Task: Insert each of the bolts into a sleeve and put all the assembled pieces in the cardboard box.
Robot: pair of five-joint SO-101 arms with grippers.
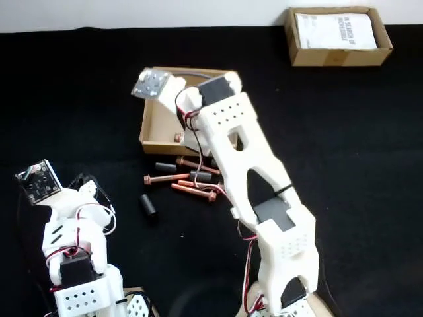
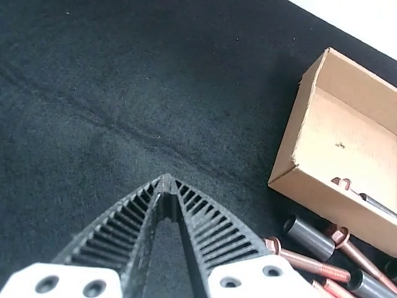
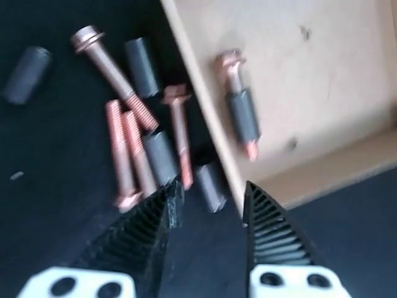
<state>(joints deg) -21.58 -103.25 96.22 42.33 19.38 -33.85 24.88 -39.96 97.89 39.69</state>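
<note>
room: open black mat (image 1: 344,165) round left gripper (image 2: 166,182); box (image 1: 147,122) wall under right gripper (image 3: 209,190) | parts: 1 piece (image 3: 240,112), copper bolt in dark sleeve, lies in box; 4 bolts (image 3: 127,155) and sleeves (image 3: 160,155) loose just outside wall | left gripper: tips closed, empty, arm folded back | right gripper: narrow gap, empty, arm stretched out

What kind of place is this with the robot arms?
Probably a robot practice bench in a lab or workshop: two white robot arms sit at a black-covered table, with loose copper bolts, dark sleeves and a cardboard box laid out.
</note>
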